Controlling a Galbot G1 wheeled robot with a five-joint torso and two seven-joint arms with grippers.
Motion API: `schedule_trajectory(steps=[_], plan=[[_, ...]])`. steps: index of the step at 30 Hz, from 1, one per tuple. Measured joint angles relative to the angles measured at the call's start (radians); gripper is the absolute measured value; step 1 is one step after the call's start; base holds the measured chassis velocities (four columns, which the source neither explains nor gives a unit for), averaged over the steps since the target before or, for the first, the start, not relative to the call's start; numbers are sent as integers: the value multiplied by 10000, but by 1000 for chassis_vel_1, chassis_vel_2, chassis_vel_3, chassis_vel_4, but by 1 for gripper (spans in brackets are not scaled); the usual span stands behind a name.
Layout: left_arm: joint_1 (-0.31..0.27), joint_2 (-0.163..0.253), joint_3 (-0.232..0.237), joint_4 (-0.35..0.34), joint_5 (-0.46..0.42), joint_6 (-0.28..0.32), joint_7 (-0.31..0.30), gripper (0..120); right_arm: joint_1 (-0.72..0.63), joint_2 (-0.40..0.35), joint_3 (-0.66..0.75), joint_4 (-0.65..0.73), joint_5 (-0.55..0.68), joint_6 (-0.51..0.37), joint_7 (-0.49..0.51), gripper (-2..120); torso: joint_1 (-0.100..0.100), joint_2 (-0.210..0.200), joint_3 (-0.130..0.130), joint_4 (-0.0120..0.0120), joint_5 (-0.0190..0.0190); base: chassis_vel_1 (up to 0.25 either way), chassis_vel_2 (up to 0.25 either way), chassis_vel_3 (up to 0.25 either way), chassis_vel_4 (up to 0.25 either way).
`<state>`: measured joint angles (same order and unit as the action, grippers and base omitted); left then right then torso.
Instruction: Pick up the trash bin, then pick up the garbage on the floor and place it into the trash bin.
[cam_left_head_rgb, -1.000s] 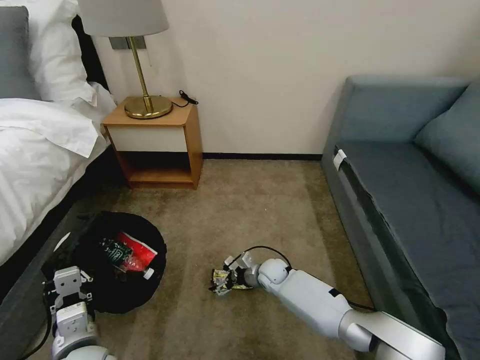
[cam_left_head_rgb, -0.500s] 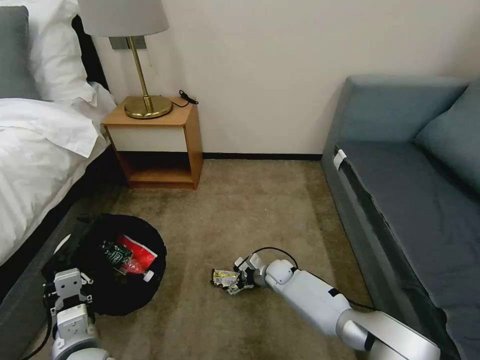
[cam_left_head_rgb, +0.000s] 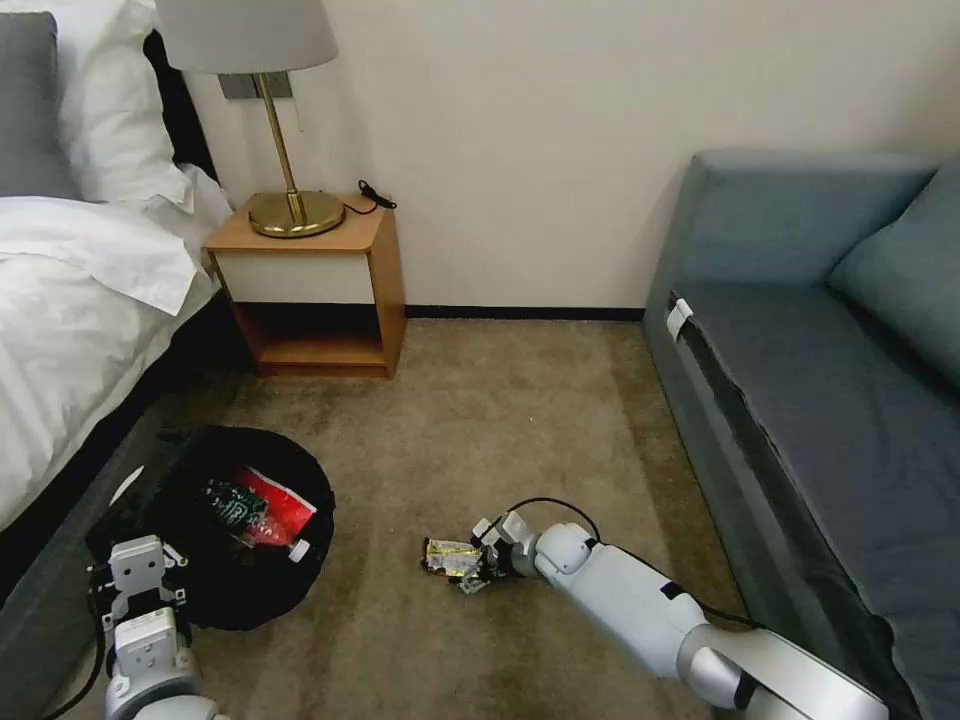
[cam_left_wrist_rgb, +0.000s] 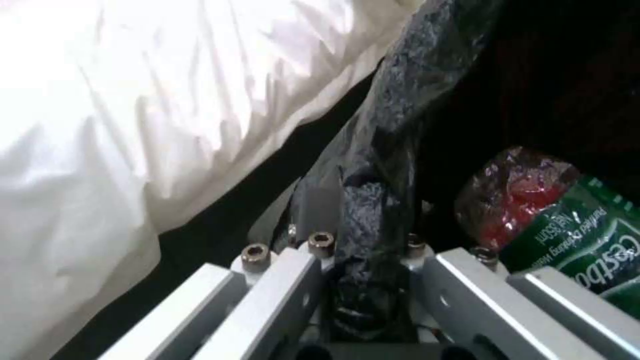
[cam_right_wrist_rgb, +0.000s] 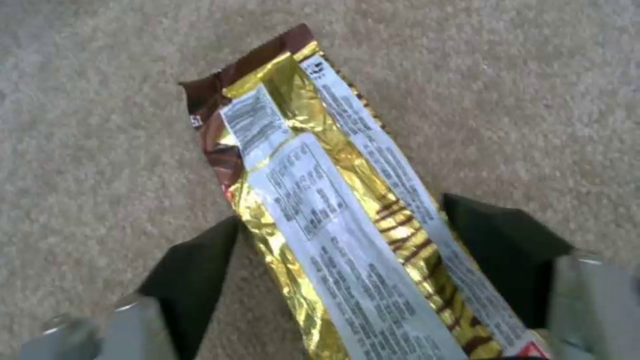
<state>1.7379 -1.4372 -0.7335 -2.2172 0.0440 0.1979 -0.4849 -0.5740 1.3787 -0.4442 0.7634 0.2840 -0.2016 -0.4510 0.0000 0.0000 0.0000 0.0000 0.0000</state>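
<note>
Since a second ago, the right gripper (cam_left_head_rgb: 478, 566) has drawn back along the carpet away from the trash bin, and the snack wrapper (cam_left_head_rgb: 450, 556) now lies flatter and stretched out toward the bin rather than bunched at the fingertips. In the right wrist view the right gripper (cam_right_wrist_rgb: 347, 280) has its two dark fingers (cam_right_wrist_rgb: 193, 270) set one on each side of the snack wrapper (cam_right_wrist_rgb: 333, 210), moderately spread; whether the pads actually press the foil cannot be told. The wrapper's gold and white printed face is up, its brown torn end pointing away from the gripper, and it rests on the carpet (cam_right_wrist_rgb: 100, 100).

The left gripper (cam_left_head_rgb: 137, 580) is at the near rim of the trash bin (cam_left_head_rgb: 190, 600), beside the bed (cam_left_head_rgb: 70, 330). In the left wrist view the left gripper (cam_left_wrist_rgb: 363, 280) has its metal fingers closed onto the crinkled black bag (cam_left_wrist_rgb: 393, 150) folded over the rim, with the liner pinched between them.

Inside the trash bin lie the red-and-white packet (cam_left_head_rgb: 280, 510) and the bottle with the green label (cam_left_head_rgb: 232, 503); in the left wrist view the bottle (cam_left_wrist_rgb: 587, 250) lies against the red packet (cam_left_wrist_rgb: 513, 200).

The snack wrapper is on the carpet well apart from the trash bin, on the side of the bin toward the sofa (cam_left_head_rgb: 830, 400).
</note>
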Motion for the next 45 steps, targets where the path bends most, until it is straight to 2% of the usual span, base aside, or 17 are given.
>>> schedule_trajectory(steps=[2,3,6,7,10,12,14,17,19,21,23,35,38,40,45], plan=[[44,-19,0,-20,16,-26,1,0,-34,-35,16,32,-19,15,-17,72,0,0,0,0,-1,0,0,0,0],[44,-19,0,-20,16,-26,1,0,-34,-35,16,32,-19,15,-17,72,0,0,0,0,-1,0,0,0,0],[102,-51,-5,-48,39,-57,3,0,-82,-76,49,100,-41,22,-24,57,0,0,-1,-1,-2,0,0,0,0],[102,-51,-5,-48,39,-57,3,0,-82,-76,49,100,-41,22,-24,57,0,0,-1,-1,-2,0,0,0,0],[144,-62,-6,-103,63,-75,5,0,-110,-104,81,172,-64,26,-26,41,0,-1,0,-1,-1,0,0,0,0],[154,-64,-6,-118,65,-77,7,0,-117,-111,90,211,-67,26,-28,39,0,-1,0,0,0,0,0,0,0],[180,-75,-9,-140,78,-87,7,0,-145,-137,131,330,-68,25,-28,28,0,-1,1,1,0,0,0,0,0],[204,-84,-9,-149,89,-97,7,0,-166,-152,170,420,-68,26,-27,22,0,-1,1,1,1,0,0,0,0],[229,-89,-9,-153,100,-112,7,0,-184,-175,206,500,-68,26,-23,11,0,-1,1,2,1,0,0,0,0],[233,-90,-9,-153,102,-115,7,0,-185,-177,209,508,-68,26,-23,11,0,-1,1,2,1,0,0,0,0],[255,-93,-12,-154,112,-128,7,0,-200,-203,236,585,-68,25,-20,0,0,-1,1,2,1,0,0,0,0],[443,-158,-25,-92,229,-266,3,0,-343,-417,941,1865,41,154,19,0,0,-1,1,1,-1,0,0,0,0],[445,-174,-2,-32,273,-280,-1,0,-328,-354,1308,2124,693,216,173,0,0,-1,1,0,0,0,0,0,0],[455,-197,37,93,340,-351,-8,0,-281,-298,1683,2585,1673,182,342,0,0,-1,1,0,0,0,0,0,0],[425,-264,83,320,377,-504,-16,0,-269,-309,2028,3690,2606,128,491,0,0,-1,0,0,-2,0,0,0,0]])
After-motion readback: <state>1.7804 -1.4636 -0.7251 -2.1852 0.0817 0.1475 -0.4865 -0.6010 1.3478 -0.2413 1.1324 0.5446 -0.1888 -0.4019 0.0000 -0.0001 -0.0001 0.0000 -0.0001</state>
